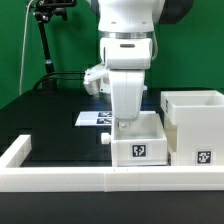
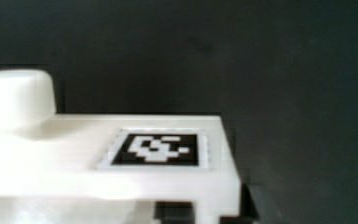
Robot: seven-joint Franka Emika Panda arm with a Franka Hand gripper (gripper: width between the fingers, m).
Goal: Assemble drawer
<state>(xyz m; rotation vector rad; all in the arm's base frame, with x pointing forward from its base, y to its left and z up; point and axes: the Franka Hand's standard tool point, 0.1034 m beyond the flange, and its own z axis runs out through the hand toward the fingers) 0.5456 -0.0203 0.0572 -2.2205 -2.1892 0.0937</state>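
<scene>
A black table (image 1: pixel 50 125) fills the scene, backed by a green wall (image 1: pixel 35 35), with a dark stand (image 1: pixel 45 40) rising at the exterior view's far left. A low white border wall (image 1: pixel 60 178) runs along the near edge and turns back along the exterior view's left side. Flat on the table behind the arm lies the marker board (image 1: pixel 92 117), its tags partly hidden.

One arm (image 1: pixel 128 45) comes down from above over the middle of the table. Its gripper (image 1: pixel 128 128) sits right on top of a small white tray (image 1: pixel 138 142) that stands against the border wall with a tag facing the camera. How the jaws stand I cannot tell: the gripper body hides the fingers in the exterior view, and the wrist view shows only a dark bit of the gripper at the frame edge, over a white part (image 2: pixel 123 150) with one tag on its top face and a rounded white block beside it.

Just to the exterior view's right of the tray stands the housing (image 1: pixel 195 125), taller, open at the top, one tag low on its front, also against the border wall. The two look very close or touching.

Counted: one housing, one tray in view, one arm, one marker board.
</scene>
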